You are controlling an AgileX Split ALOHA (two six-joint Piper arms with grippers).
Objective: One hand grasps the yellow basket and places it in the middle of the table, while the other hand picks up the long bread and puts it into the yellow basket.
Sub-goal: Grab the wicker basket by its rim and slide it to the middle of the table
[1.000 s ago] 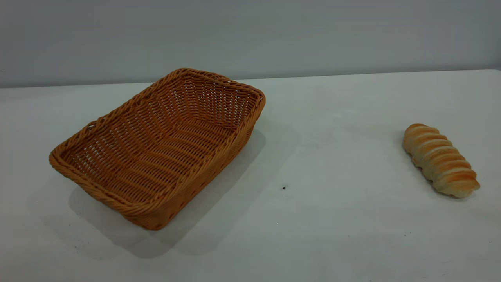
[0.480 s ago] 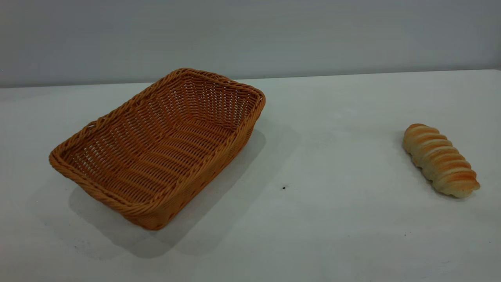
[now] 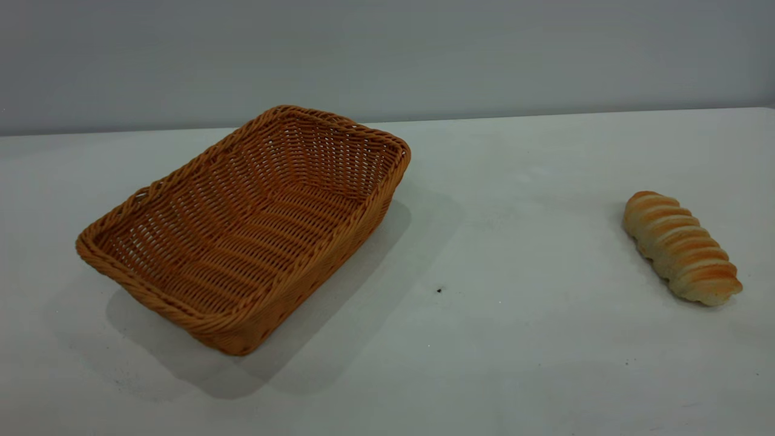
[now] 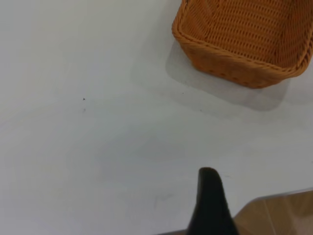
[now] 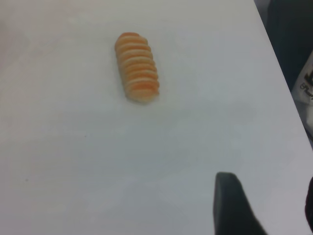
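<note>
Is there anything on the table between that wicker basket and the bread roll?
Only bare table and one tiny dark speck lie between the yellow basket and the long bread, as the exterior view shows.

You see even, diffuse light across the table (image 3: pixel 514 242), with no glare or hot spots. The yellow basket (image 3: pixel 242 230) casts a soft, broad shadow toward the near right, so the light comes from above and behind left. The long bread (image 3: pixel 681 247) throws only a faint shadow. The exterior view is sharp. The right wrist view is soft, and the bread (image 5: pixel 137 67) there looks blurred.
</note>
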